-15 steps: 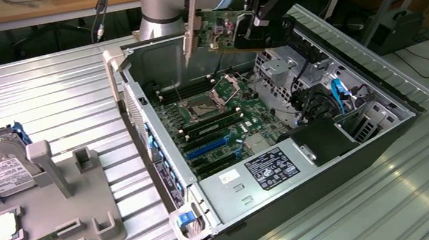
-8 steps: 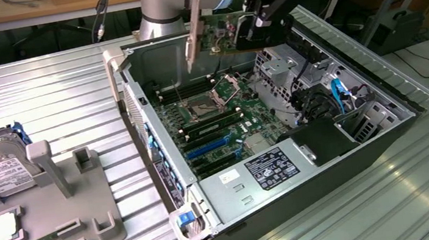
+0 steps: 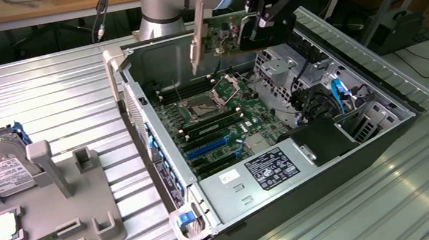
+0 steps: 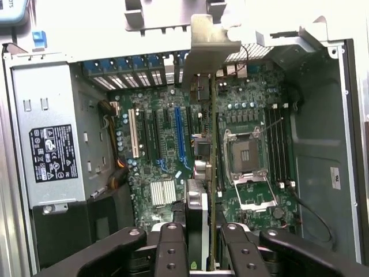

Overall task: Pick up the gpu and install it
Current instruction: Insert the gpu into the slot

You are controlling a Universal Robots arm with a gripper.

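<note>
Hanging above the inside of the one open case [image 3: 143,122], the gripper [image 3: 260,25] is clamped on the single gpu [image 3: 220,33], clear of every wall with free room beneath. At the wrist, two fingers [image 4: 172,248] pinch the gpu [image 4: 211,173] edge-on over the motherboard [image 4: 155,167], between one blue slot [image 4: 180,135] and one socket [image 4: 245,153].

The gpu [image 3: 225,34] is fitted with a bright metal bracket [image 3: 197,30]; the fingers [image 4: 171,248] are finished matt black; the worktop [image 3: 48,97] is formed of ribbed, dull metal.
</note>
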